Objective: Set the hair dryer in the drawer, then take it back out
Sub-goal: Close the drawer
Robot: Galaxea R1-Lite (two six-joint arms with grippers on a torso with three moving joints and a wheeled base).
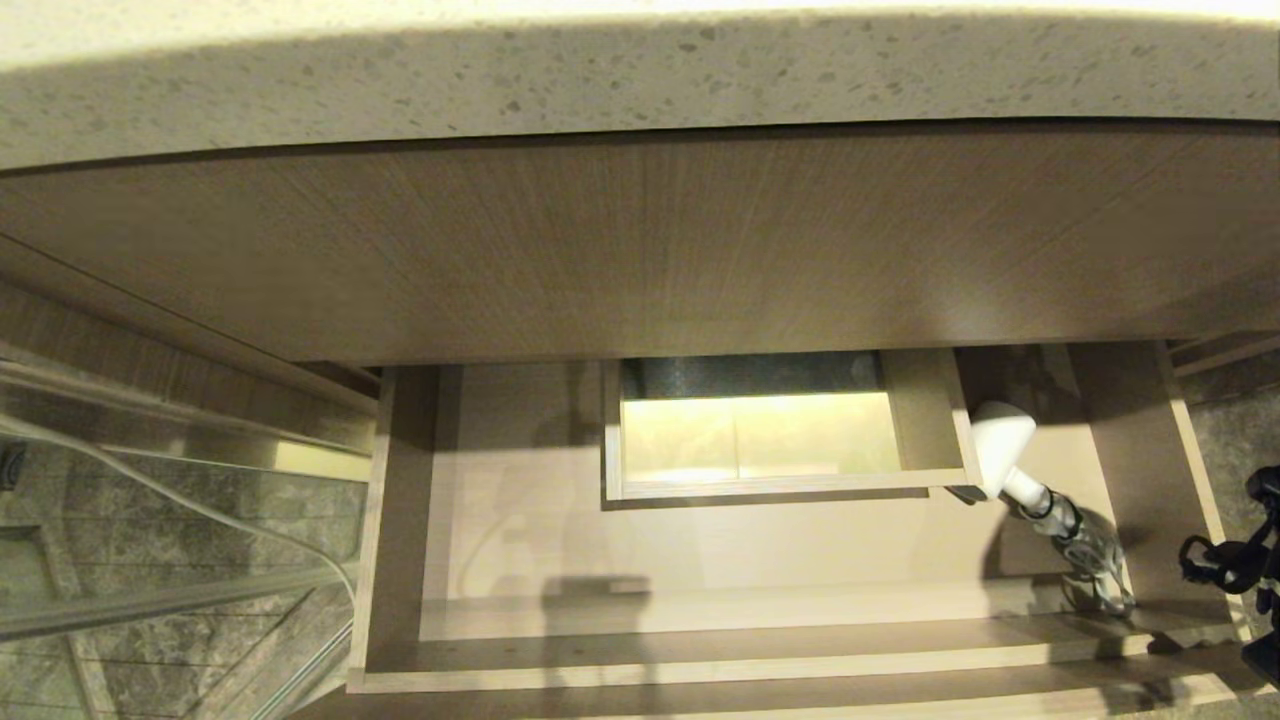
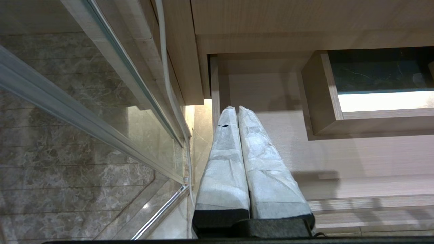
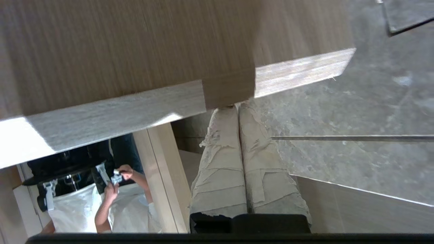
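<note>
The drawer (image 1: pixel 700 668) stands pulled out under the countertop, wide and shallow, with a boxed cut-out (image 1: pixel 930 420) in its middle. Inside it, to the right of the cut-out, lies the hair dryer (image 1: pixel 1000 445): white tapered head toward the cabinet, dark ring at the neck, bundled cord (image 1: pixel 1090 565) toward the drawer front. My right gripper (image 3: pixel 238 107) is shut and empty, its tips against the edge of a pale wood-grain board (image 3: pixel 135 108) near a corner. Only dark parts of the right arm (image 1: pixel 1240 570) show beside the drawer's right end. My left gripper (image 2: pixel 235 109) is shut and empty above the drawer's left end (image 2: pixel 339 159).
A speckled stone countertop (image 1: pixel 640 80) and a tall wood-grain panel (image 1: pixel 640 250) overhang the drawer. A glass shower screen with a metal rail (image 1: pixel 170 590) stands to the left over the marble floor (image 3: pixel 356 112). A person in white (image 3: pixel 112 203) shows in the right wrist view, holding devices.
</note>
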